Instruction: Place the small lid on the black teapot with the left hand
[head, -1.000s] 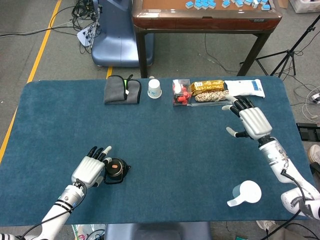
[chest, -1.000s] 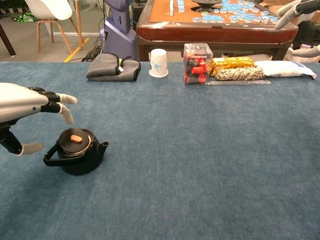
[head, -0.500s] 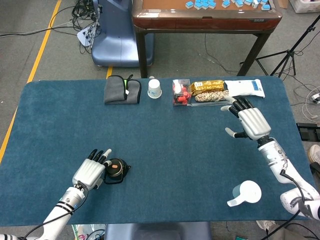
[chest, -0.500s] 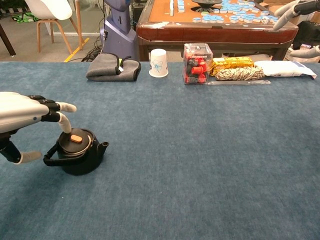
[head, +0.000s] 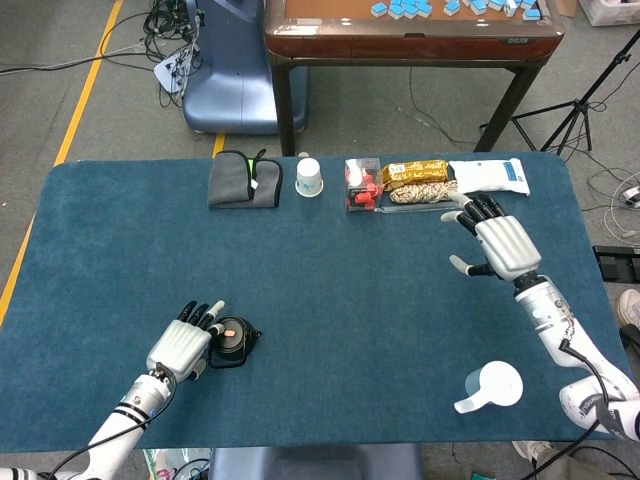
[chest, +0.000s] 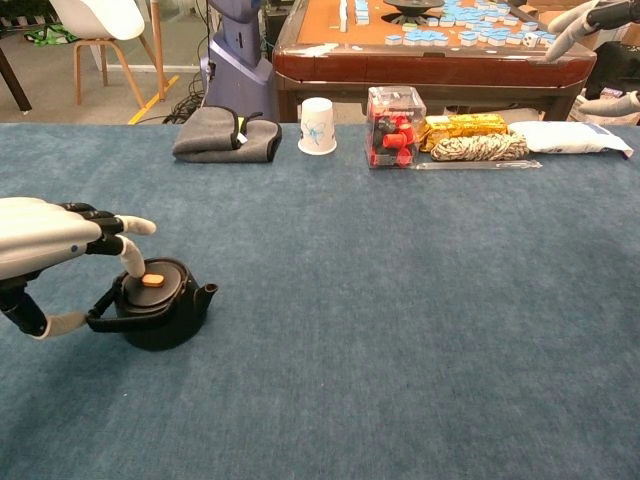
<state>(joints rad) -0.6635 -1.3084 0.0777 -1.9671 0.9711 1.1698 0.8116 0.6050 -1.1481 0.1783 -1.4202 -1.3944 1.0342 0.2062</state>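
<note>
Sitting on a napped blue cloth surface (head: 330, 300), the squat black teapot (chest: 158, 305) wears its small lid (chest: 152, 282), orange-knobbed; the left hand (chest: 45, 245) beside it spreads empty fingers, one touching the lid. Well right of the teapot, the right hand (head: 500, 243) hangs splayed.

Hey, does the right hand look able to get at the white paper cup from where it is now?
Probably yes: the right hand is open and holds nothing, though the clear box of red pieces stands between it and the paper cup, and it would need a long sideways reach.
</note>
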